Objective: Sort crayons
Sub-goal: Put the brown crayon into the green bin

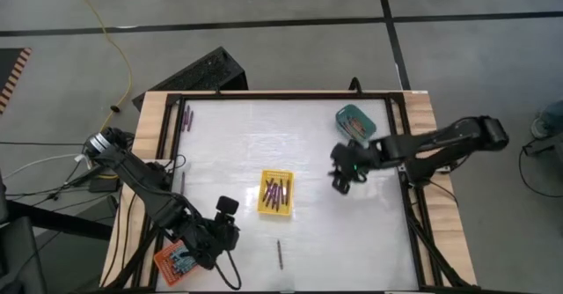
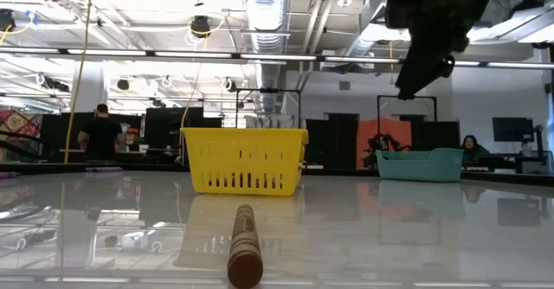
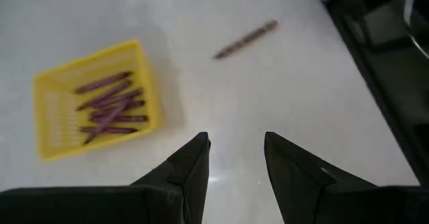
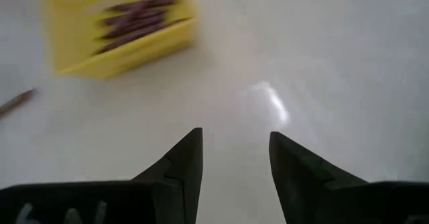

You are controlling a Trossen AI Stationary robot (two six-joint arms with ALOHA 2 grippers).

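A yellow tray (image 1: 275,194) in the middle of the table holds several purple crayons (image 3: 110,106). One loose crayon (image 1: 280,253) lies flat on the table near the front edge, also seen in the low view (image 2: 245,246) and the left wrist view (image 3: 247,39). A few more crayons (image 1: 187,115) lie at the far left corner. My left gripper (image 3: 236,163) hovers open and empty above the table, left of the loose crayon (image 1: 227,213). My right gripper (image 4: 234,157) is open and empty in the air, right of the yellow tray (image 1: 343,175).
A teal tray (image 1: 354,122) stands at the far right, just behind my right arm. An orange tray (image 1: 174,260) sits at the near left corner, partly under my left arm. A black frame (image 1: 176,144) borders the white table top.
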